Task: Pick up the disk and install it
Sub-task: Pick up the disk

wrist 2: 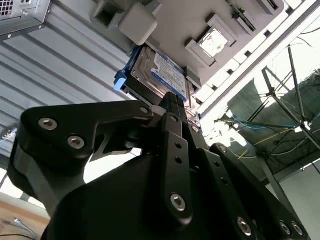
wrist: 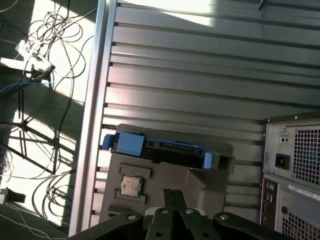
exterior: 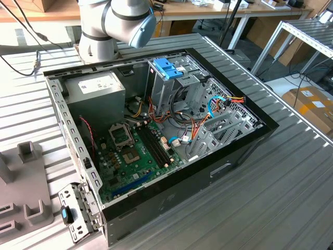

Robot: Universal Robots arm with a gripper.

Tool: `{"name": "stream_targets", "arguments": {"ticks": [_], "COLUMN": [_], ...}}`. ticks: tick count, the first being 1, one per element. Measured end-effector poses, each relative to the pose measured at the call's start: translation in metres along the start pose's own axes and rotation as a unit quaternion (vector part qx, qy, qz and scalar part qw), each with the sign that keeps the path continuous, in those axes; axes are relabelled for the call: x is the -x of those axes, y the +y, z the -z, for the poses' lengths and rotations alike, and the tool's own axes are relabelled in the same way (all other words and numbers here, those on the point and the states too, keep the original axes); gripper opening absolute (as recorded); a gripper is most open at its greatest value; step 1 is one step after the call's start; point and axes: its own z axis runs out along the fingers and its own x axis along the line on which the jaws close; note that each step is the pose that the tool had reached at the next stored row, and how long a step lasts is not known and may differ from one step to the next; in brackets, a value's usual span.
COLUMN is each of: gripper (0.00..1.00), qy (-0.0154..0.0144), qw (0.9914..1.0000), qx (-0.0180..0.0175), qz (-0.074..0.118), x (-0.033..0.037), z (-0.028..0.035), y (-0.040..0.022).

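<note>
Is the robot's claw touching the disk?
Apart. In the first wrist view, bare grey holder shows between the gripper and the disk.

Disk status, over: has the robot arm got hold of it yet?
Arm's gripper near the disk, not holding it. Disk seated in grey holder, outside the computer case. Bare holder seen between gripper and disk.

Open computer case (exterior: 223, 166) on the table (exterior: 281, 208). Inside, power supply (exterior: 96, 88) toward the exterior view's left, drive cage (exterior: 171, 78) to its right, motherboard (exterior: 132, 151) before both. Holder (wrist: 200, 175) near the table's edge, beside the case's rear. Disk (wrist: 160, 148) on edge in the holder, chip (wrist: 131, 186) recessed just beside. Tool (wrist: 172, 192) near the holder.
</note>
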Motion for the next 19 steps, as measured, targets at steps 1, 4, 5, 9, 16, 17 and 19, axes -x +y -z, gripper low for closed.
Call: {"name": "stream_targets", "arguments": {"ticks": [1,4,5,9,16,17,19], "gripper": [0.11,0.11,0.11,0.11,0.11,0.11,0.11], "qy": [0.001,0.0033,0.0034,0.0037,0.0043,0.0044,0.0046], "qw": [0.99972,0.99724,0.9971,0.99648,0.9952,0.99495,0.99451], "qx": [0.0006,0.0018,0.0018,0.002,0.0023,0.0024,0.0025], "qz": [0.023,0.074,0.076,0.084,0.098,0.1,0.104], "x": [0.0,0.0,0.0,0.0,0.0,0.0,0.0], "z": [0.0,0.0,0.0,0.0,0.0,0.0,0.0], "y": [0.0,0.0,0.0,0.0,0.0,0.0,0.0]}}
